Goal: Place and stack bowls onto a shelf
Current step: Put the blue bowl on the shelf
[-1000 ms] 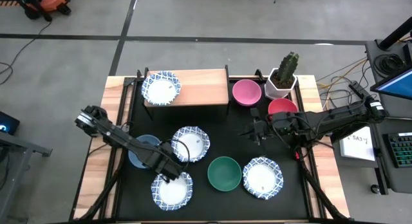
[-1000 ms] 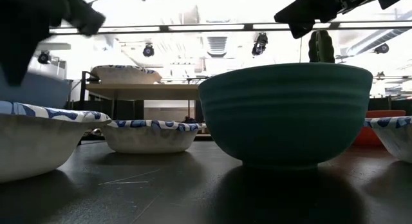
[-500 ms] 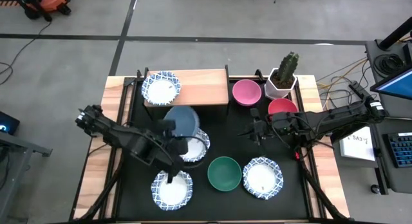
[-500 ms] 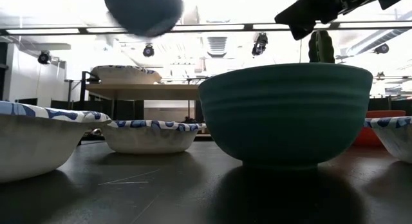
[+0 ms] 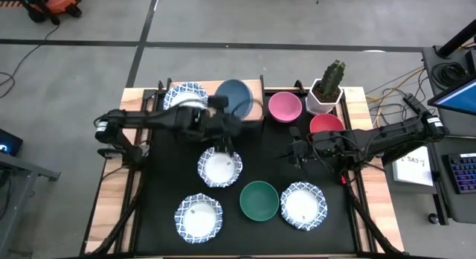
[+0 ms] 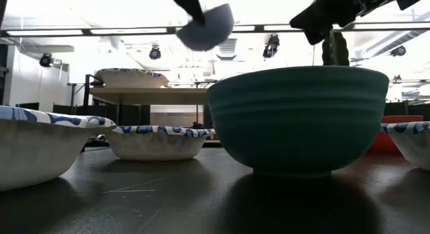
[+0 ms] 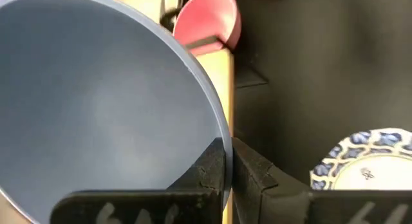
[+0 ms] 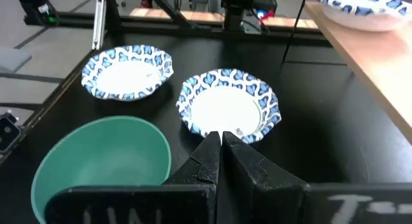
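Observation:
My left gripper [image 5: 225, 114] is shut on the grey-blue bowl [image 5: 235, 97] and holds it in the air over the right half of the light-wood shelf [image 5: 253, 110]. In the low view the grey-blue bowl [image 6: 208, 25] hangs tilted, well above the shelf [image 6: 151, 95]. One blue-patterned white bowl [image 5: 185, 97] sits on the shelf's left end. My right gripper [image 5: 286, 152] is shut and empty, hovering over the black mat near the red bowl [image 5: 326, 123]. The pink bowl [image 5: 285, 106] stands right of the shelf. My left gripper pinches the grey-blue bowl's rim [image 7: 222, 141], with one finger [image 7: 207, 176] inside the bowl and the other outside its wall. The bowl is lifted clear and tilted, over the shelf.
On the mat [image 5: 260, 155] stand three blue-patterned white bowls [image 5: 220, 167] [image 5: 198, 216] [image 5: 303, 205] and the dark green bowl [image 5: 259, 200]. A white cactus pot [image 5: 325, 91] stands at the far right corner. Bare mat lies between the shelf and the right gripper.
My left gripper has lifted the grey-blue bowl off the mat's left side and carried it up, toward the far edge and to the right, until it hangs over the shelf. The bowl has tipped on the way.

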Robot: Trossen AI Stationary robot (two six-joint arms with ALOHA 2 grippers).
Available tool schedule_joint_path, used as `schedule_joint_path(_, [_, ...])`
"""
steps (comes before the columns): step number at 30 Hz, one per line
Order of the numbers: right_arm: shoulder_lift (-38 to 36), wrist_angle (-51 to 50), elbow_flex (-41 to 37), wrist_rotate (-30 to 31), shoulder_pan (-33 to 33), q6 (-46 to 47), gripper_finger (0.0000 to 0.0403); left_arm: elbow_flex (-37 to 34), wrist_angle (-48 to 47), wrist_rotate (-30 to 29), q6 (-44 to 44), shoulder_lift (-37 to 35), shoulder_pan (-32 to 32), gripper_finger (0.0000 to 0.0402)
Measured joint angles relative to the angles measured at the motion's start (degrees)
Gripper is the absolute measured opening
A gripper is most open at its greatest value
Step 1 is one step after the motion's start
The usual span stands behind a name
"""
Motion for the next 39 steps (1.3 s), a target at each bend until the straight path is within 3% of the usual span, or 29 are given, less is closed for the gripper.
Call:
schedule_joint_path(10, [0.11,-0.02,-1.8,0.07,0.0,2.96,0.0009,-1.39,3.81,8.76,0.84,3.16,10.01,0.0])
schedule_joint_path(26, [0.11,0.44,-3.49,0.42,0.0,5.61,0.0009,-1.38,3.89,8.79,3.77,7.6,11.74,0.0001])
schedule_joint_path(39, [0.11,0.48,-3.61,0.48,0.0,5.74,0.0009,-1.37,3.86,8.76,4.47,8.7,13.36,0.0042])
